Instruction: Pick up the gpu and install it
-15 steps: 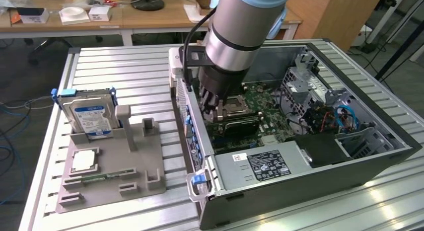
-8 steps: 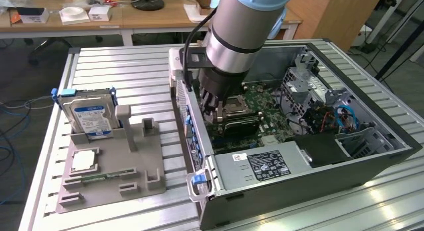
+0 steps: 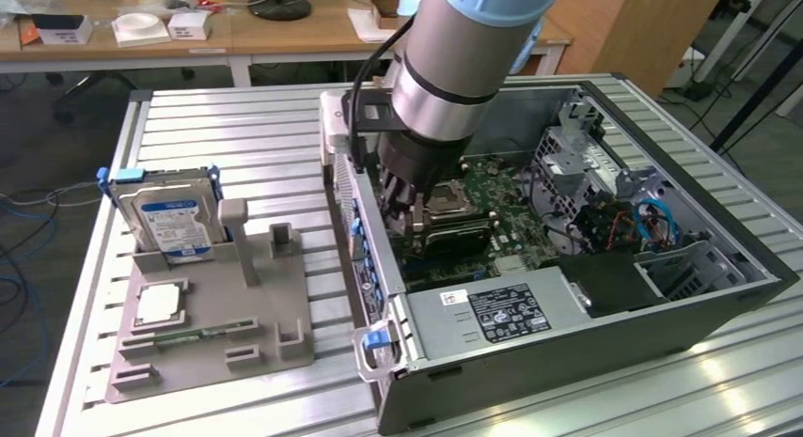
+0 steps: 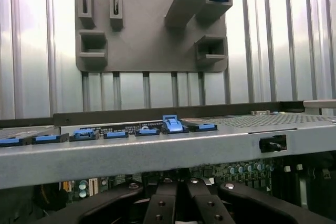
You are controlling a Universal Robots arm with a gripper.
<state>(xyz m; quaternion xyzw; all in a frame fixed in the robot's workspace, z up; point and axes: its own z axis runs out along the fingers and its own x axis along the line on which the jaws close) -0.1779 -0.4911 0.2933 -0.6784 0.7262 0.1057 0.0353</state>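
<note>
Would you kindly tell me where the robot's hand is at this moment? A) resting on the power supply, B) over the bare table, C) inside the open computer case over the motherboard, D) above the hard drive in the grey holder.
C: the hand is lowered inside the open computer case, over the motherboard.

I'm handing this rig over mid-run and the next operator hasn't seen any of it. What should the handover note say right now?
Gripper: shut, lowered inside the open computer case, just above the motherboard on the side nearest the grey fixture.
Gpu: whether it is between the fingers cannot be told.
Fixture: holds the hard drive and the CPU chip.
Done: the arm is at the case, at the install area.
Left: a seated card is not confirmed; check before going on.
</note>
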